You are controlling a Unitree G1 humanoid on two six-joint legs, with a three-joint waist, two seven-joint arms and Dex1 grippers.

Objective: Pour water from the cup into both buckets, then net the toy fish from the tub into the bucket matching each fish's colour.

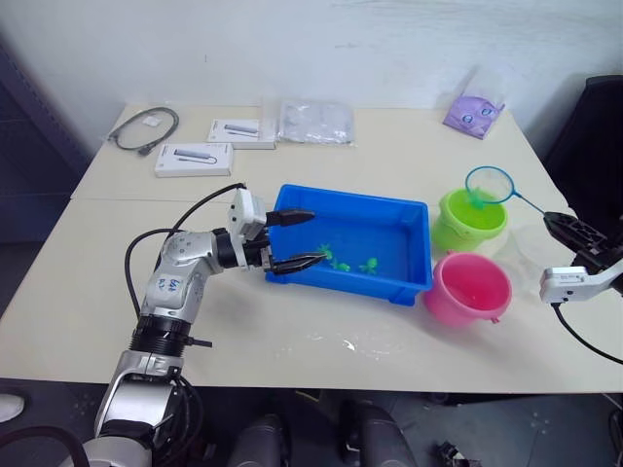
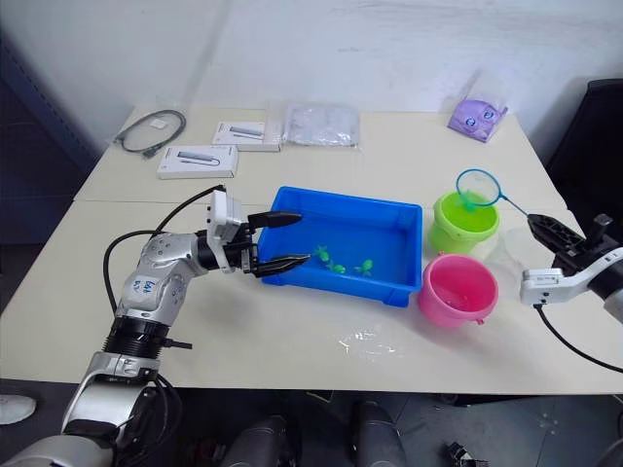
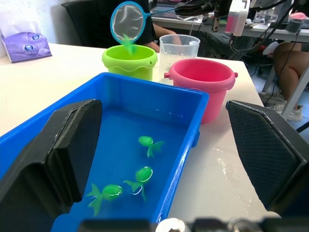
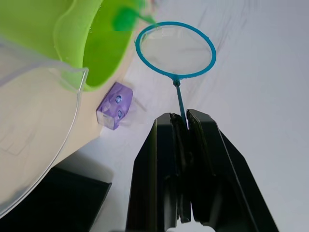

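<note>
The blue tub [image 1: 417, 240] sits mid-table with three green toy fish [image 3: 149, 143] in its water. My left gripper [image 1: 318, 234] is open, its fingers above the tub's left end. At the right, my right gripper [image 4: 186, 116] is shut on the thin handle of the net [image 1: 489, 183]. The net's hoop hangs over the lime green bucket [image 1: 471, 221], with a green fish [image 3: 128, 43] at its lower edge. In front of the green bucket stands the pink bucket [image 1: 469, 287]. The clear cup [image 3: 178, 48] stands just right of the two buckets.
Two white boxes [image 1: 194, 159], a grey cable [image 1: 144, 128] and a clear plastic bag [image 1: 315, 123] lie along the table's far edge. A purple packet [image 1: 474, 113] lies at the far right. Spilled water [image 1: 355, 342] glistens in front of the tub. A person's leg [image 3: 289, 63] is beyond the table.
</note>
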